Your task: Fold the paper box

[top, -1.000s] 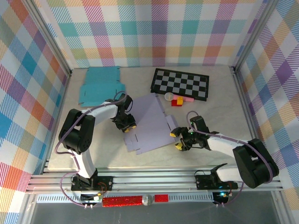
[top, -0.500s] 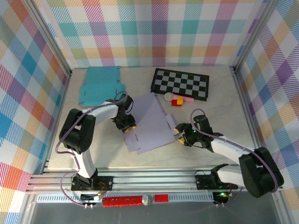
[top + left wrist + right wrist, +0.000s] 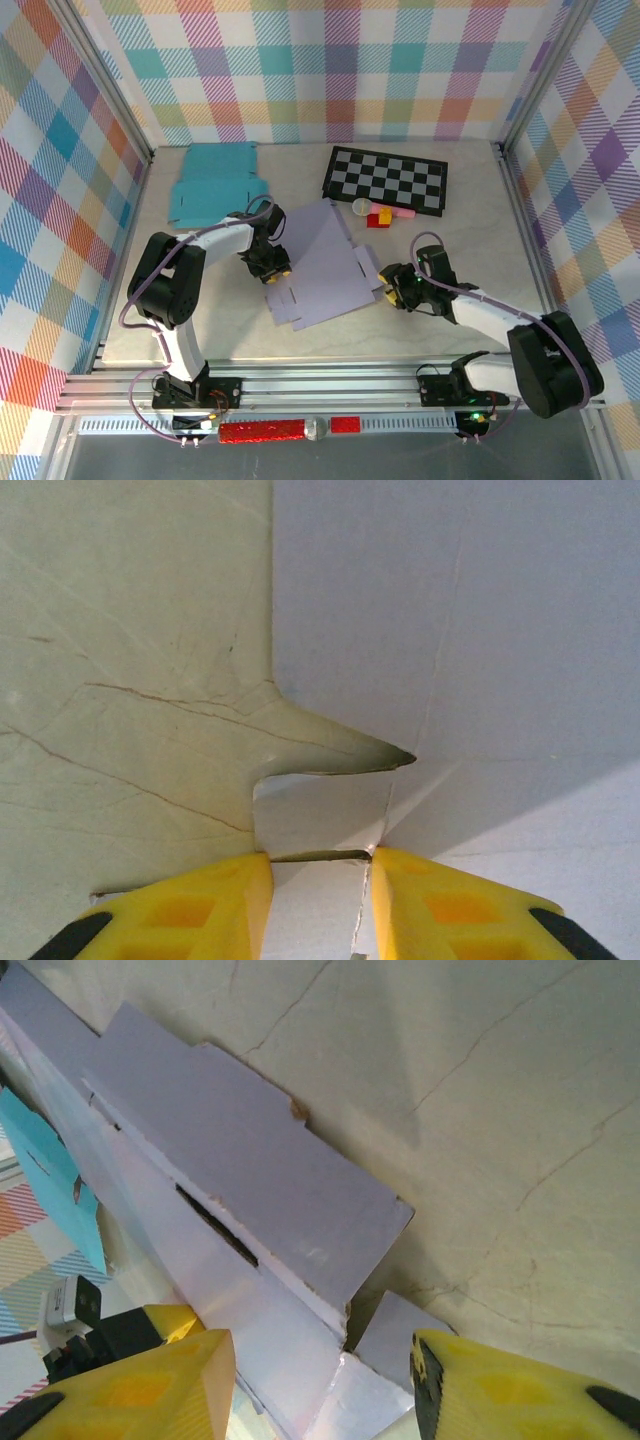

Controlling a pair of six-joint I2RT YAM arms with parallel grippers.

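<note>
The lavender paper box [image 3: 318,262] lies unfolded and flat in the middle of the table. My left gripper [image 3: 272,268] rests at its left edge. In the left wrist view the jaws stand partly apart, and a small tab of the box [image 3: 318,820] lies between the yellow fingers [image 3: 200,910]. My right gripper [image 3: 388,285] is at the box's right edge. It [image 3: 320,1360] is open, its yellow fingers [image 3: 500,1380] wide apart around a corner of the box [image 3: 250,1190] where a slotted side panel and a small flap meet.
Teal paper sheets [image 3: 215,183] lie at the back left. A checkerboard [image 3: 386,180] lies at the back centre, with a white cup [image 3: 361,207], a red block [image 3: 379,218] and a pink piece [image 3: 401,213] in front of it. Plaid walls enclose the table.
My right gripper has slid away from me onto the box's right edge, and its jaws have narrowed. The left arm has stayed put.
</note>
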